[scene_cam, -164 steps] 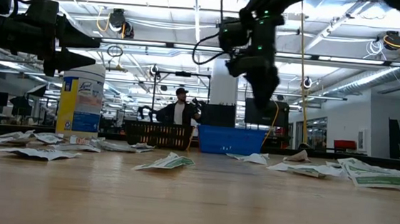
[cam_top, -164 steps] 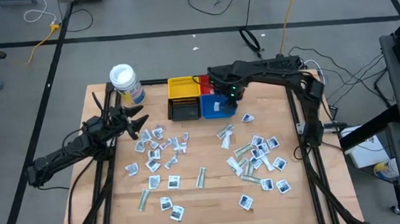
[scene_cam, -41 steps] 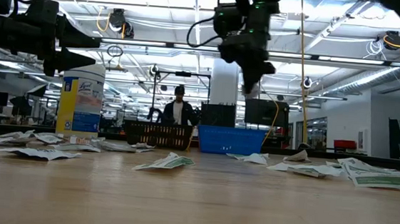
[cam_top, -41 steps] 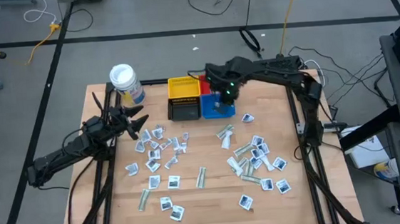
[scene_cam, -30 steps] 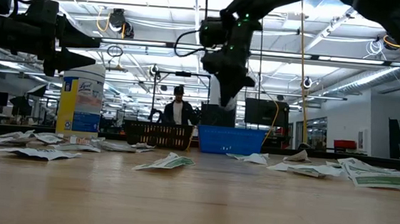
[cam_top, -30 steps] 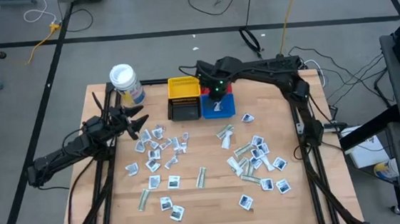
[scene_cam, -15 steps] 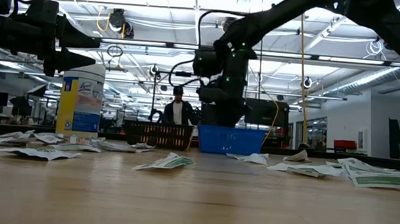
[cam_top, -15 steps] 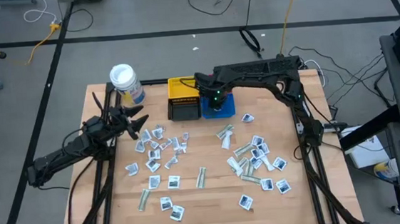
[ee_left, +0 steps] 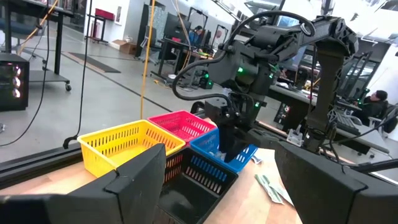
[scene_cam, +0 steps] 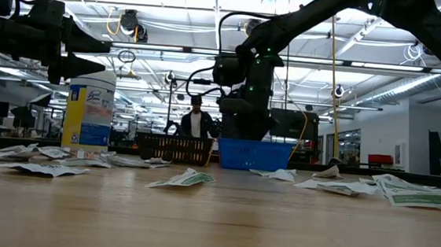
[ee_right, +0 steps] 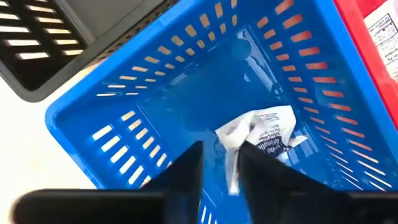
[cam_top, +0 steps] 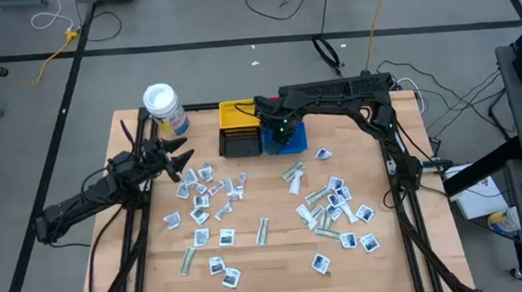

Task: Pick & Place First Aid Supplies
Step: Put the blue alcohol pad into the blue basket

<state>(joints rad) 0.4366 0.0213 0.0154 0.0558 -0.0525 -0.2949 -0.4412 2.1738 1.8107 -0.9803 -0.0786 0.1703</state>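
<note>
High view shows us a wooden desk (cam_top: 273, 178) with two dark arms. Our right end effector (cam_top: 281, 135) sits in the upper middle of the frame, lowered over the blue bin (cam_top: 295, 141). Beside that bin stand a black bin (cam_top: 239, 145) to its left, with a yellow bin (cam_top: 237, 115) and a red bin (cam_top: 267, 105) behind them.

Right wrist view looks down into the blue bin (ee_right: 155, 106), where we see a crumpled white packet (ee_right: 264, 130) with dark print lying on the bin's floor. The two dark fingers (ee_right: 183, 171) stand a little apart, and the packet lies just past them; we see nothing pinched between them, so we call this end effector released. The red bin's edge (ee_right: 367, 37) shows in the upper right corner, the black bin (ee_right: 37, 43) in the upper left.

Our left end effector (cam_top: 183, 161) waits at the left of the desk in the high view, near a white-lidded jar (cam_top: 163, 105), with its fingers spread wide and nothing in them.

The rest of the packets (cam_top: 210, 192) lie scattered over the middle of the desk, one cluster left of centre and another (cam_top: 338, 205) to the right, with a few long narrow strips (cam_top: 263, 230) among them.

Low view shows the right arm (scene_cam: 247, 86) reaching down to the blue bin (scene_cam: 253, 154), and a person (scene_cam: 196, 122) stands in the room behind.
</note>
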